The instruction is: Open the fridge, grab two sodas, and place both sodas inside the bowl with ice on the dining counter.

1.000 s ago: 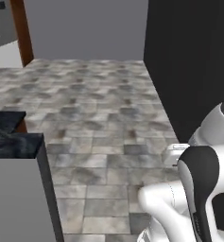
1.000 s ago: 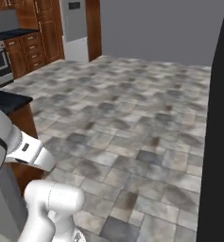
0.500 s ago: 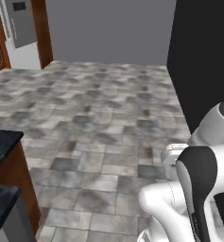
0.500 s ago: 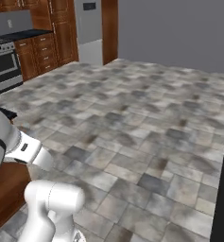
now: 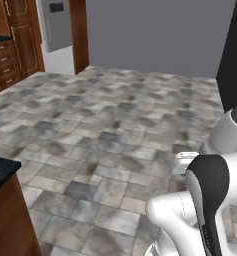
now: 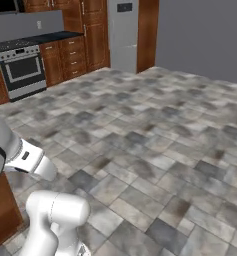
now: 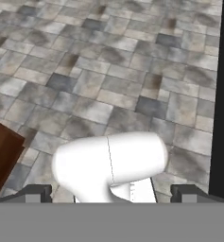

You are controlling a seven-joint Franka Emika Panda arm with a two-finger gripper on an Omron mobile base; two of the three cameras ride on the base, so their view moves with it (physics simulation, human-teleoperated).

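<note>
The fridge (image 6: 124, 35) stands far across the tiled floor (image 6: 155, 150), door shut, between brown cabinets (image 6: 72, 55). The pincer (image 7: 111, 193) rides with its tips spread wide and nothing between them. The likeliest trouble is the base clipping the bench (image 5: 5, 210) corner at the left; otherwise the floor offers broad open room ahead.

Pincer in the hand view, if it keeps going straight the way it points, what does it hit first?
Probably the robot's own white arm; it stands between the open pincer and the tiles, though depth is unclear.
</note>
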